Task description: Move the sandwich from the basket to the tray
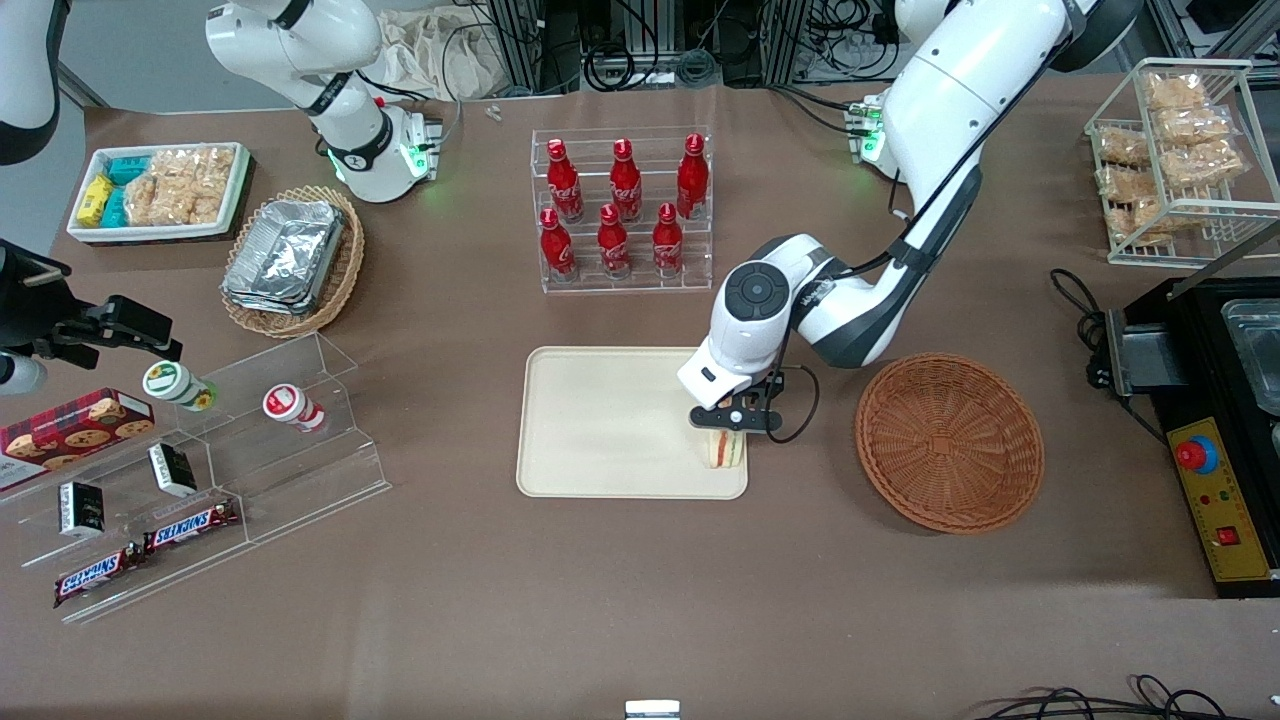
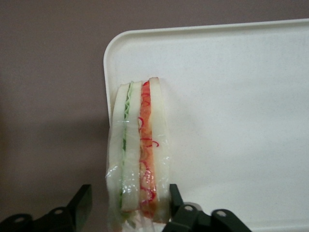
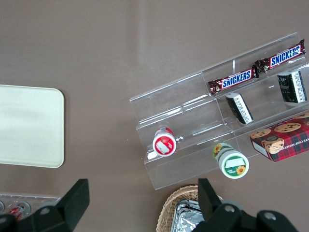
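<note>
**Ana:** Starting with the front view: where is the gripper (image 1: 733, 432)?

**Ben:** Low over the corner of the tray (image 1: 600, 430) that lies nearest the front camera on the working arm's side. The sandwich (image 1: 723, 449) stands on its edge on the tray right there, just inside the rim. The basket (image 1: 948, 441) sits on the table beside the tray, toward the working arm's end, with nothing in it.

**Ana:** What else is on the table?

**Ben:** A clear rack of red bottles (image 1: 623, 208) stands farther from the camera than the tray. Toward the parked arm's end there is a tan wicker basket of foil trays (image 1: 289, 256) and a clear stepped shelf (image 1: 200, 470) with snack bars and small cups.

**Ana:** And the left wrist view?

**Ben:** The sandwich (image 2: 139, 154) is upright by the tray's (image 2: 231, 96) rounded corner, wrapped in clear film, with a green stripe and a red one between white bread slices. The gripper (image 2: 128, 205) straddles it: one black finger (image 2: 176, 200) lies against the wrap, the other stands clear of it with a gap. So the jaws are spread and the sandwich is released.

**Ana:** The right wrist view?

**Ben:** It looks down on the stepped shelf (image 3: 193, 130) and one bare end of the tray (image 3: 29, 125).
</note>
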Available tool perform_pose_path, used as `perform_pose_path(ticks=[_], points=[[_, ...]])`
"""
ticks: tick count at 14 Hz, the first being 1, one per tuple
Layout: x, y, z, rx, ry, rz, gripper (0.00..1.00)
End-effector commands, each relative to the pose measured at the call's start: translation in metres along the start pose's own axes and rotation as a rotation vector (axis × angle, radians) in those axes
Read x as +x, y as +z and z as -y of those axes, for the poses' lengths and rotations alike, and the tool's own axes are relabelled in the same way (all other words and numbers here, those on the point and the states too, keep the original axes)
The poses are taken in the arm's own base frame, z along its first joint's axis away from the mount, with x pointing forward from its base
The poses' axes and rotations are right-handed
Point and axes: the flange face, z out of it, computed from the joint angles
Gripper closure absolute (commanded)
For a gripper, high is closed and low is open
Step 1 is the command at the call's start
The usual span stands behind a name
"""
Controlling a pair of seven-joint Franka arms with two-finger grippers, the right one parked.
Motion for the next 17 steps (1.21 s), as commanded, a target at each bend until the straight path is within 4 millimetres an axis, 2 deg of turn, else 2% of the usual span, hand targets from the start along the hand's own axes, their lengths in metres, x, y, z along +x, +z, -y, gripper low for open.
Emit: perform_pose_path(ticks=[1,3,4,6,8,10,11,12,13,15,17], points=[[0.007,-0.045,0.006,0.014,-0.065,-0.045,0.00],[0.021,-0.100,0.028,0.014,-0.157,-0.049,0.00],[0.033,-0.125,0.046,0.009,-0.205,-0.053,0.00],[0.053,-0.169,0.066,-0.003,-0.268,-0.058,0.00],[0.069,-0.197,0.089,-0.003,-0.260,-0.035,0.00],[0.074,-0.227,0.112,-0.027,-0.205,0.033,0.00],[0.076,-0.236,0.132,-0.026,-0.186,0.063,0.00],[0.077,-0.247,0.155,-0.034,-0.179,0.092,0.00],[0.070,-0.264,0.165,-0.043,-0.154,0.112,0.00],[0.055,-0.292,0.206,-0.007,-0.112,0.161,0.00],[0.040,-0.317,0.234,0.017,-0.071,0.196,0.00]])
